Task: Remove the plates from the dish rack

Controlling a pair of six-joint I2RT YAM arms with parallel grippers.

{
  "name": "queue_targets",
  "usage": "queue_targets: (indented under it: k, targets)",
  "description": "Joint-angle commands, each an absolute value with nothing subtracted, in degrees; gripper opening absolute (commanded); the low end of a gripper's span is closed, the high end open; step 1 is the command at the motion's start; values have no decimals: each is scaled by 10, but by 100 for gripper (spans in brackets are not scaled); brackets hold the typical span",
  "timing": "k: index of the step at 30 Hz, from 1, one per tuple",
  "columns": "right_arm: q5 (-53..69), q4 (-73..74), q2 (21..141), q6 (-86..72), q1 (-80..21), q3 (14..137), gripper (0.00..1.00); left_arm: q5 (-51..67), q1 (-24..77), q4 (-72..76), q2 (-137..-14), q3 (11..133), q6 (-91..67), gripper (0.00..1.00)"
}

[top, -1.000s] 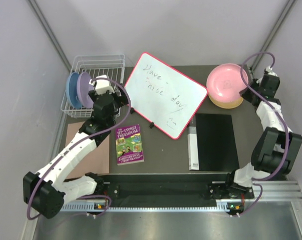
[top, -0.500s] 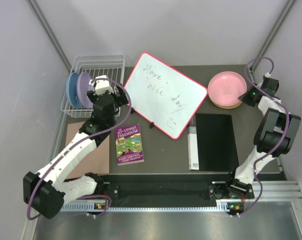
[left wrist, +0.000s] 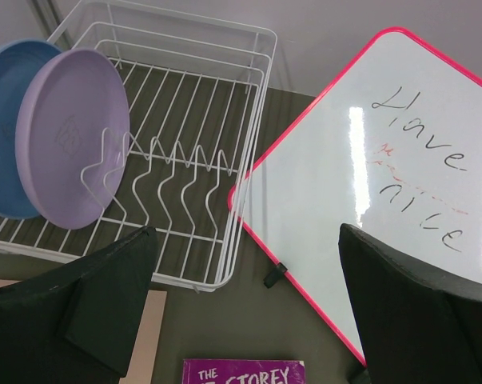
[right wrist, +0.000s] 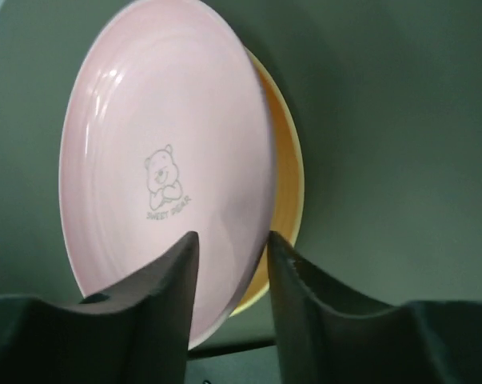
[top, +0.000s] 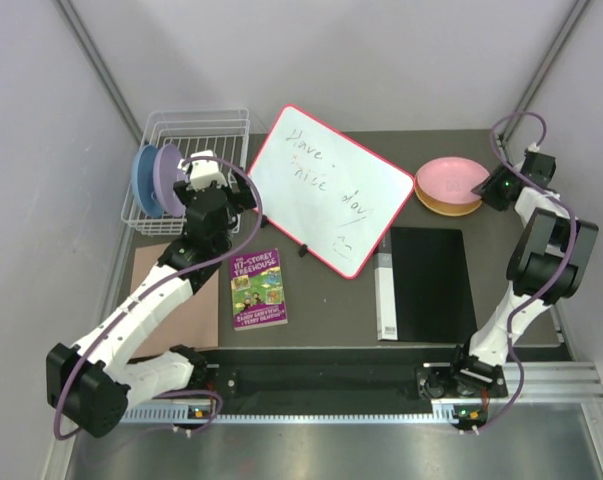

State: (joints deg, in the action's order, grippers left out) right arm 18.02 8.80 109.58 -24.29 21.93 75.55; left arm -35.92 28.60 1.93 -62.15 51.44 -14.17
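Observation:
A white wire dish rack stands at the back left. A lavender plate and a blue plate stand upright in its tines. My left gripper hovers over the right part of the rack, open and empty. At the back right, the pink plate lies on the yellow-orange plate. My right gripper is at the pink plate's right rim. Its jaws are parted, with the rim between them.
A red-framed whiteboard lies between the rack and the stacked plates. A purple book and a tan board lie near the left arm. A black folder lies in front of the right arm.
The right gripper lowered the tilted pink plate onto the yellow-orange plate, and its jaws parted. The left arm has not moved.

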Motion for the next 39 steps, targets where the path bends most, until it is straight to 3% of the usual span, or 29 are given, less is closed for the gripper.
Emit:
queue_targets:
  k: [1, 3, 9, 18, 29, 34, 39]
  targets:
    - [184, 76, 1089, -243, 221, 779, 56, -374, 282, 45, -621, 515, -132, 99]
    - [176, 78, 1079, -239, 221, 774, 63, -374, 280, 47, -625, 515, -129, 99]
    - [109, 110, 986, -214, 218, 743, 70, -419, 255, 60, -657, 530, -70, 99]
    - [85, 110, 778, -200, 180, 639, 73, -376, 99, 66, -714, 560, -73, 98]
    - [120, 123, 724, -194, 135, 621, 74, -383, 25, 58, -800, 606, -62, 94]
    - [131, 120, 736, -192, 133, 619, 74, -340, -11, 58, -840, 621, -84, 83]
    - [143, 120, 755, -189, 131, 621, 73, -337, -17, 61, -886, 633, -87, 62]
